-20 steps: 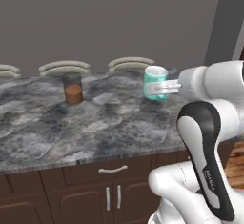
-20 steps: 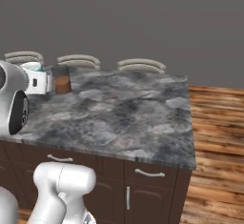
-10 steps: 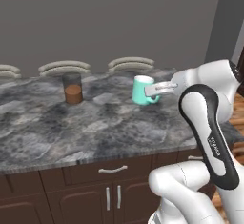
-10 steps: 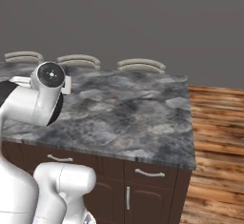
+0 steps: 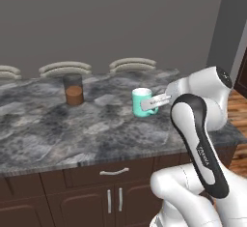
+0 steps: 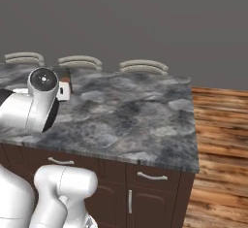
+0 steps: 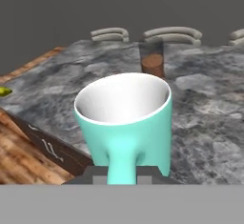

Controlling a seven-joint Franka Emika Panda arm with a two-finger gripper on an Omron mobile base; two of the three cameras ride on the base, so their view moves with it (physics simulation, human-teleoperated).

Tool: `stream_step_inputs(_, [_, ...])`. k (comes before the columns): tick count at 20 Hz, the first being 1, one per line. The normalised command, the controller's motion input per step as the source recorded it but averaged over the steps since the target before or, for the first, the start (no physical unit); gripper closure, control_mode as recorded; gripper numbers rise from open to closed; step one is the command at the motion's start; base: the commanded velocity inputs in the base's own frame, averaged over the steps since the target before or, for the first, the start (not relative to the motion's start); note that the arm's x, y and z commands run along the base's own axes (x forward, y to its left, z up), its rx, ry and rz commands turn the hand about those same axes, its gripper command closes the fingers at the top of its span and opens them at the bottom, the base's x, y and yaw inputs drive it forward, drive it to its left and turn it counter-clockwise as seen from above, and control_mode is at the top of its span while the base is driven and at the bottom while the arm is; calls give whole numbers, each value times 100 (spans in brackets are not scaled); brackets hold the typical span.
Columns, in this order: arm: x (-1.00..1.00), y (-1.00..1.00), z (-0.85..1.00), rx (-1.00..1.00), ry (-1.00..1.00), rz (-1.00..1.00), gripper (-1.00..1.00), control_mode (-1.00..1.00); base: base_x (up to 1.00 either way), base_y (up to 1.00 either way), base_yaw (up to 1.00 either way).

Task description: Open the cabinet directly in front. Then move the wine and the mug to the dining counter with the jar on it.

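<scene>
where hand view sees: mug [image 7: 125, 118] interior

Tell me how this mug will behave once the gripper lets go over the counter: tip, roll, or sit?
The mug looks rigid and empty, so probably light. The gripper holds it by the handle, upright; it should sit steady. Its base seems narrower than its rim, so a sideways nudge might tip it, and then it could roll on the dining counter.

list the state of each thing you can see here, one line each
mug: upright, empty, held by its handle, at or just above the counter, cannot tell which
gripper: shut on the mug's handle, fingers on either side of it
jar: upright on the dining counter, brown contents in its lower half
lower cabinet doors: closed
</scene>
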Motion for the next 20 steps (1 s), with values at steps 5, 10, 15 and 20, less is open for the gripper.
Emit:
stream_step_inputs(5, [23,0,-10,0,0,0,100,-100,0,0,0])
stream_step_inputs(10, [93,0,-13,0,6,0,100,-100,0,0,0])
stream_step_inputs(15, [100,0,-25,0,13,0,100,-100,0,0,0])
stream_step_inputs(20, [92,8,-41,0,11,0,100,-100,0,0,0])
